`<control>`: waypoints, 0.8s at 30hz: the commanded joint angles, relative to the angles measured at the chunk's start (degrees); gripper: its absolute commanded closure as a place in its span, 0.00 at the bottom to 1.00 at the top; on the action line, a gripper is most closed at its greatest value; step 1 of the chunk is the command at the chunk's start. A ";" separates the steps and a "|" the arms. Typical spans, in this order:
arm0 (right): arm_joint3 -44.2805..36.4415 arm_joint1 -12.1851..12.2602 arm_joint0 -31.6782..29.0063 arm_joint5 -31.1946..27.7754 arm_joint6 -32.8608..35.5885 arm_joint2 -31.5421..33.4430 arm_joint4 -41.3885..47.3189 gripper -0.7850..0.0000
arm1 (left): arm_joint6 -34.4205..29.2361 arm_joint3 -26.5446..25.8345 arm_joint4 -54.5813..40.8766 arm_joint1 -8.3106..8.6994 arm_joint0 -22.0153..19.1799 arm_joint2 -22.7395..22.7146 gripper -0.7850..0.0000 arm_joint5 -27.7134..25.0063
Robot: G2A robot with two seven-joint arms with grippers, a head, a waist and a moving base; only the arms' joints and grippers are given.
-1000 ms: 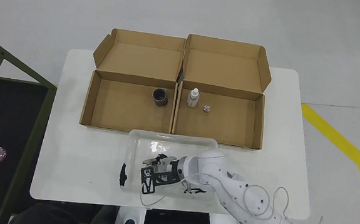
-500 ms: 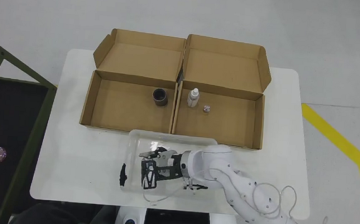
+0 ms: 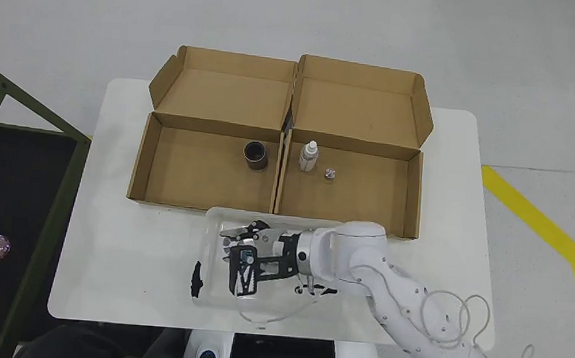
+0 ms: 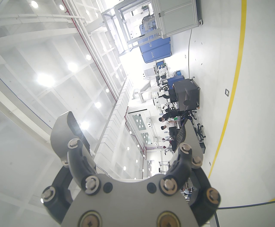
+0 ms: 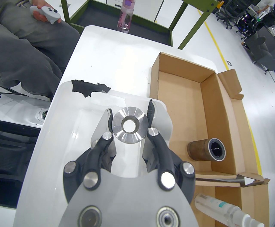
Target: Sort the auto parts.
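White table (image 3: 114, 227), clear tray (image 3: 224, 222), right gripper (image 5: 130, 113) above it clamped on seemingly steel ring (image 5: 139, 131).

Top view down onto table (image 3: 112, 257), right wrist close over it, left wrist facing ceiling (image 4: 43, 53)

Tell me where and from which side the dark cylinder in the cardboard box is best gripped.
Across its curved wall at mid-length, from above: the dark cylinder stands upright on the cardboard box floor, with both flanks clear of the walls.
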 commanded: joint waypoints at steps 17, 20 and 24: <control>5.06 -1.68 8.83 5.47 -0.52 -0.04 3.96 1.00 | 0.00 0.00 0.00 0.00 0.00 0.00 0.00 0.00; 7.33 -2.26 10.73 6.61 -0.34 -0.66 5.35 1.00 | 0.00 0.00 0.00 0.00 0.00 0.00 0.00 0.00; 11.11 -3.18 13.20 8.17 0.22 -2.05 7.12 1.00 | 0.00 0.00 0.00 0.00 0.00 0.00 0.00 0.00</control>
